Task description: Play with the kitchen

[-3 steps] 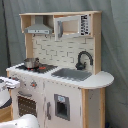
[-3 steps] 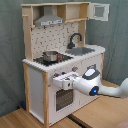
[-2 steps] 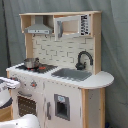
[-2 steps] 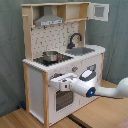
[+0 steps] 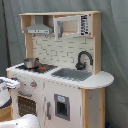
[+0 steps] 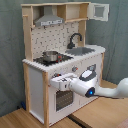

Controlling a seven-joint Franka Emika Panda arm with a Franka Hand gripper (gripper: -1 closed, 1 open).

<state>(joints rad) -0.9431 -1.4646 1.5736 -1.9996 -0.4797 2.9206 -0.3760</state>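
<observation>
The kitchen [image 5: 65, 50] [image 6: 36, 85] is a white and light-wood toy with a pegboard back, a hood [image 5: 39, 29] [image 6: 50, 21] and an upper shelf. A small metal pot [image 5: 31, 63] [image 6: 50, 56] stands on the stovetop. Beside it are the grey sink [image 5: 72, 74] [image 6: 82, 50] and the black faucet [image 5: 84, 59] [image 6: 75, 39]. In the second exterior view my gripper [image 6: 58, 80] is against the front panel, just above the oven door [image 6: 62, 100]. In the first exterior view only a white part of the arm [image 5: 7, 85] shows, at the left edge.
The upper cupboard door [image 6: 100, 11] hangs open at the top right of the second exterior view. My white arm [image 6: 107, 92] reaches in low from the second exterior view's right, above a wooden floor [image 6: 100, 114]. A grey curtain [image 5: 115, 45] hangs behind the toy.
My gripper has shifted slightly toward the second exterior view's left and a little lower along the front panel. The pot and the rest of the toy have not moved.
</observation>
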